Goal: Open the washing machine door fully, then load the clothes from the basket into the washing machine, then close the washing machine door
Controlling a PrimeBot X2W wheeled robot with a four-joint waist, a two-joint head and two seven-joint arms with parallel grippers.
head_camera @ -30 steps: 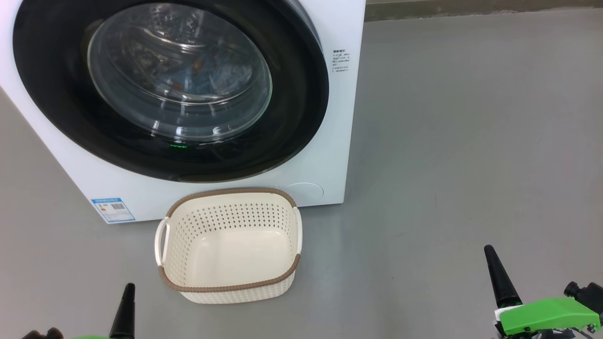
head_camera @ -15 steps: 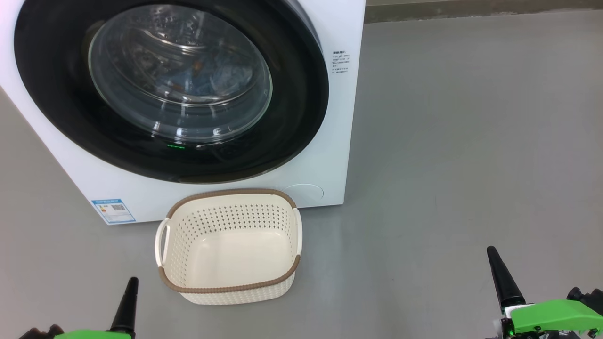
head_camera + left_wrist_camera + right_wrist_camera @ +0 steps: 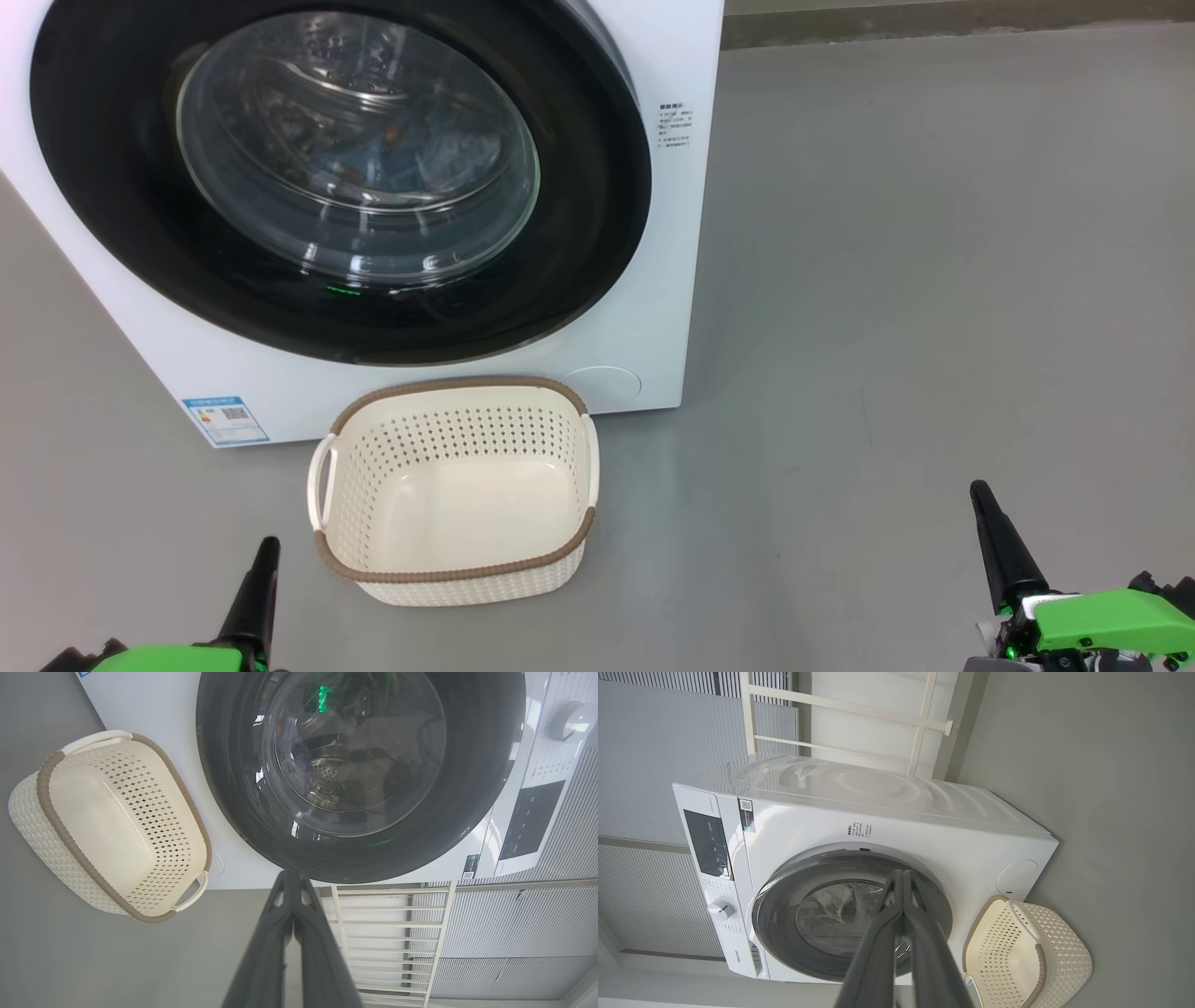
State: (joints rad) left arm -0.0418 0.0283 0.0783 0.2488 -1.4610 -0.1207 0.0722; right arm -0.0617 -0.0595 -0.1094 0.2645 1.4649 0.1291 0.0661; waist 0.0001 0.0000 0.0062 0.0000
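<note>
Left gripper [image 3: 265,560]: low at the left edge of the head view, over bare grey floor [image 3: 887,299], nothing in it. Its wrist view shows both dark fingers pressed together along their length, tips meeting.

Right gripper [image 3: 985,509]: low at the right, well apart from the basket. It is likewise pinched fully together with nothing between the fingers, and the right wrist view confirms it.

Basket [image 3: 457,571]: upright on the floor between the two grippers, nearer the left one, just in front of the washing machine [image 3: 672,280]. Brown rim up, one white handle on each side, plain cream bottom in full view.

Washing machine door [image 3: 597,233]: seated flat in the white front, glossy black rim all round, glass bowl bulging inward.

Clothes [image 3: 397,154]: behind the glass, inside the drum. Blue fabric with orange marks, a paler piece beside it. Glare blurs the rest.

Blue label sticker [image 3: 224,418] at the machine's lower left corner. Round flap [image 3: 602,381] at lower right, just behind the basket's rim. Control knob [image 3: 720,910] and dark display panel [image 3: 707,842] on the top fascia.

Behind the machine: a white frame [image 3: 920,723] and ribbed wall panels [image 3: 644,742].
</note>
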